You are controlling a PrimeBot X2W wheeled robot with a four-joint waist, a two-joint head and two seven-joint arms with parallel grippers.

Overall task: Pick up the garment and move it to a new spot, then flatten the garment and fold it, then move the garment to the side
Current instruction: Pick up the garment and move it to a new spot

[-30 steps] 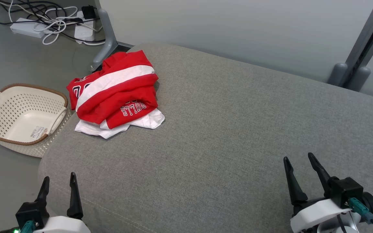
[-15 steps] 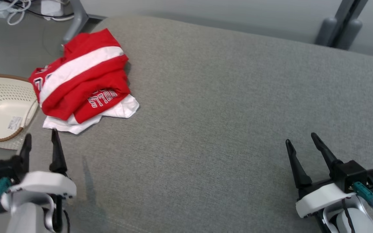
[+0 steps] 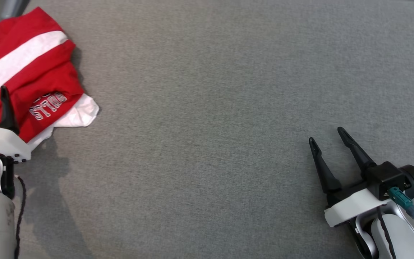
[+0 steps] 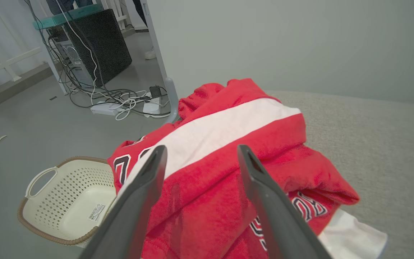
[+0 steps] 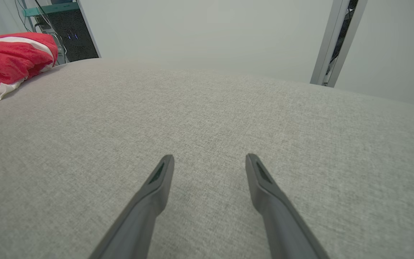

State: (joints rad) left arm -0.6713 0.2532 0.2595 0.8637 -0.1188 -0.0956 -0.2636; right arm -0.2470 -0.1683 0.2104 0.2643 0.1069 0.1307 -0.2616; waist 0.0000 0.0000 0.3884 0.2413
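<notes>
Red-and-white crumpled jersey garment lies at the left edge of the grey woven-fabric cushion, just beneath the left gripper, whose fingers stand wide apart over its red folds; whether they touch it is unclear. Right gripper, fingers also spread wide, hovers well apart across a broad stretch of cushion. Past that edge, on the floor, a cream perforated plastic basket shows a label on its bottom.

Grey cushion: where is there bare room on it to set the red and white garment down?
The wide stretch of grey cushion between the garment at the left edge and the right gripper is bare. It is crowded at the left, where the open left gripper hangs over the garment.
</notes>
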